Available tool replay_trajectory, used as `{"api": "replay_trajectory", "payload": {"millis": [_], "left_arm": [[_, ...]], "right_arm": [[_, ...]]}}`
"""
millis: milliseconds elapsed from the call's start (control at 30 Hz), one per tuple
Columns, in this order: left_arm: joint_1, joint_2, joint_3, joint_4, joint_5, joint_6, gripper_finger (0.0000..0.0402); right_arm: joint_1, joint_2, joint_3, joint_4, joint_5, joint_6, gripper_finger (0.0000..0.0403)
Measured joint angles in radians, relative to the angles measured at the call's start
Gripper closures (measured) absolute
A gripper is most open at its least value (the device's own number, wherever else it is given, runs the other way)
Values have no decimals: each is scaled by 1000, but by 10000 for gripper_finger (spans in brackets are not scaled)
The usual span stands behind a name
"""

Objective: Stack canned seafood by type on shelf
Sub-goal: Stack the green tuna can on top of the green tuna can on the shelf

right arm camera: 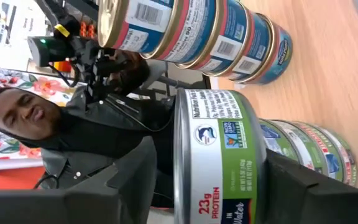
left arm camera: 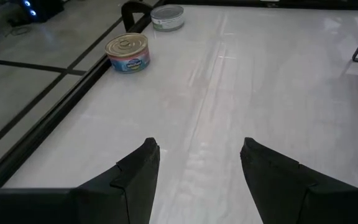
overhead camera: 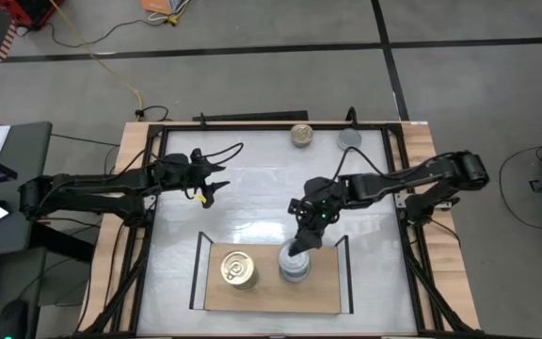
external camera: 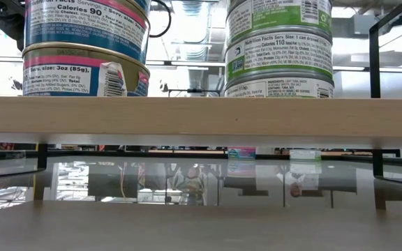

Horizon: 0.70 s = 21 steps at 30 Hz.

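The wooden shelf [overhead camera: 271, 294] lies at the table's near edge. It carries a stack of gold-lidded tins [overhead camera: 239, 271] with blue and pink labels [external camera: 82, 42], and to its right a stack of green-labelled tins [external camera: 278, 49]. My right gripper [overhead camera: 296, 247] is shut on a green-labelled tin [right arm camera: 219, 155] over the top of the green stack [right arm camera: 309, 149]. My left gripper [overhead camera: 216, 184] hangs open and empty over the table's left middle. Two loose tins stand at the far edge, one gold [overhead camera: 301, 135] and one silver-grey [overhead camera: 350, 138]. My right gripper pinches the tin's flat ends between its two fingers [right arm camera: 126, 180], one over the lid and one under the bottom. The fingers come from above, pointing more sideways than down. The tin is level, lid up, right over the green stack; whether it rests on the stack, I cannot tell.
Black uprights [overhead camera: 196, 268] stand at both ends of the shelf, and a black frame [overhead camera: 149, 188] runs round the table. The loose tins also show in the left wrist view, gold [left arm camera: 128, 52] and silver-grey [left arm camera: 167, 17]. A person [right arm camera: 42, 124] is beyond the table's near side.
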Motion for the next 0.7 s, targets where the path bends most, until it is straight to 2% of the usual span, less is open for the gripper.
{"api": "replay_trajectory", "payload": {"millis": [200, 700], "left_arm": [[0, 0, 0, 0, 0, 0, 187], [0, 0, 0, -7, 0, -2, 187]], "right_arm": [[23, -4, 0, -7, 4, 43, 128], [38, -11, 0, -65, -1, 113, 126]]}}
